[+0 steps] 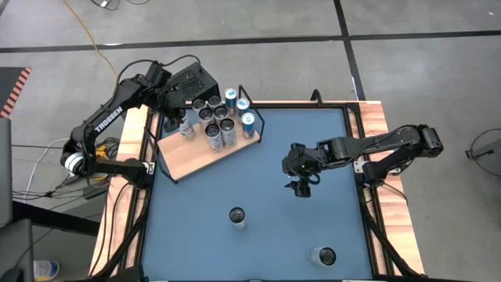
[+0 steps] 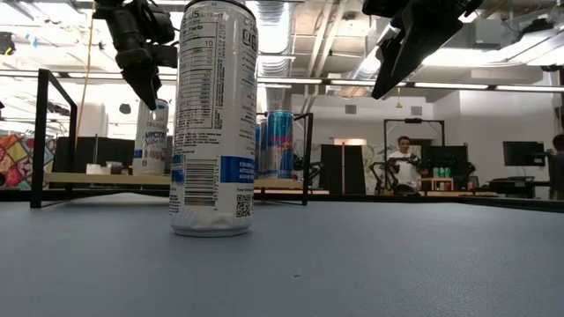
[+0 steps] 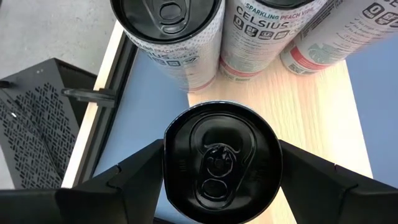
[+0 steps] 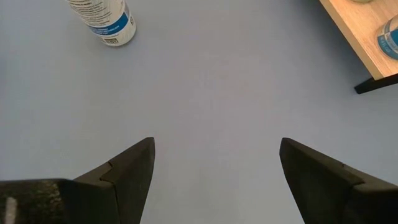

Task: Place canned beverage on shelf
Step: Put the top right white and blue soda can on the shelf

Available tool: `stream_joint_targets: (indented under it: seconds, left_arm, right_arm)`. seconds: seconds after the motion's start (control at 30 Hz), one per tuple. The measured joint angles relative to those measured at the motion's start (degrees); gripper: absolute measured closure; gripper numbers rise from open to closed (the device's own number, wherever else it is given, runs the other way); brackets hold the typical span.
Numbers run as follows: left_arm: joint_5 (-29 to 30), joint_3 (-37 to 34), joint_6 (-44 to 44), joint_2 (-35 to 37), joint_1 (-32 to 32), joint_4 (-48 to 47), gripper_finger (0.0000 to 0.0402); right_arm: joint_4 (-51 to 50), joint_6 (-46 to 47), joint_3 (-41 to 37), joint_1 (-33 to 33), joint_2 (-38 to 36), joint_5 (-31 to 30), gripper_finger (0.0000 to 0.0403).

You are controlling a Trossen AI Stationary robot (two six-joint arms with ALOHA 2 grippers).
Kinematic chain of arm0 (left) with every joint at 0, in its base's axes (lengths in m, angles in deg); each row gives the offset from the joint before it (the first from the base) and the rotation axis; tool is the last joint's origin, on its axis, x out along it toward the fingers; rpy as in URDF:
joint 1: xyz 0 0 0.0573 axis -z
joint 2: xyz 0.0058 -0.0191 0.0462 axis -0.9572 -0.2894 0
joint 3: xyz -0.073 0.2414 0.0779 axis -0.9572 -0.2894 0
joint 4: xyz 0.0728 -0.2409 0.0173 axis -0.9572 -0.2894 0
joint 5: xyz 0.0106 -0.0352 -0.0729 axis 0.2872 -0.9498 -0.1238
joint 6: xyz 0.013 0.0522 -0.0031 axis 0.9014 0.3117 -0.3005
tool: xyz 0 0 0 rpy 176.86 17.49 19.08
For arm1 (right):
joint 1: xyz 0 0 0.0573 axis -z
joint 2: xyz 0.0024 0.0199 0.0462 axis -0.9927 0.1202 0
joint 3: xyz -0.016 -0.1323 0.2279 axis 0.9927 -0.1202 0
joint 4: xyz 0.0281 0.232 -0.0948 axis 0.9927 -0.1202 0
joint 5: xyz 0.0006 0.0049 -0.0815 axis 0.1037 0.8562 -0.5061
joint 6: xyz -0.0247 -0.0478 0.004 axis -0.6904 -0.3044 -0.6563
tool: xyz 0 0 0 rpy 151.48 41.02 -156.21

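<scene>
L gripper (image 3: 221, 165) is sitting over the shelf (image 1: 205, 153) at its outer edge, fingers (image 3: 134, 168) straddling a black-top can (image 3: 221, 163). They look like they're touching its rim on both sides, so I'm reading it as clamped on the can, though can't rule out it's just letting go. That can is standing upright on the pale board, just beside the Celsius cans (image 3: 264, 34) already parked there. The cluster of cans (image 1: 219, 117) is filling the shelf's wire-frame end. So the step in hand looks like set-down/placing on shelf. R gripper (image 1: 301, 186) is hanging over bare blue tabletop (image 1: 266, 227), well off the shelf, jaws wide apart and holding nothing. Two more cans are waiting off the shelf: one (image 1: 237, 217) mid-table, another (image 1: 324, 256) farther out. Next, imo: L opens and lifts straight up w/o clipping neighbours; R drops toward the mid-table can, needs centering over it before closing.
</scene>
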Motion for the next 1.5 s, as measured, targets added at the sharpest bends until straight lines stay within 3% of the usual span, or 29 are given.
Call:
stream_joint_targets:
  seconds: [0.17,0.53,1.03,1.33,1.5]
  left_arm:
    - [-0.1,0.0,0.1,0.0,0.0,-0.1,0.0124]
    - [2.3,0.0,-1.7,0.1,0.0,-1.3,0.0044]
    - [3.9,0.8,-5.5,0.2,0.0,-5.9,0.0042]
    - [4.9,8.9,-9.9,0.2,0.3,-16.9,0.0042]
    - [5.1,12.6,-14.0,1.9,4.7,-23.3,0.0042]
  right_arm:
    - [0.0,0.0,0.0,0.0,0.0,1.1,0.0076]
    - [0.0,-0.2,0.0,0.0,0.0,1.4,0.0076]
    - [0.2,-0.1,0.0,0.0,0.0,1.4,0.0076]
    - [0.2,-0.1,0.0,0.0,0.0,1.4,0.0076]
    - [1.6,-0.2,0.0,0.0,0.0,1.4,0.0076]
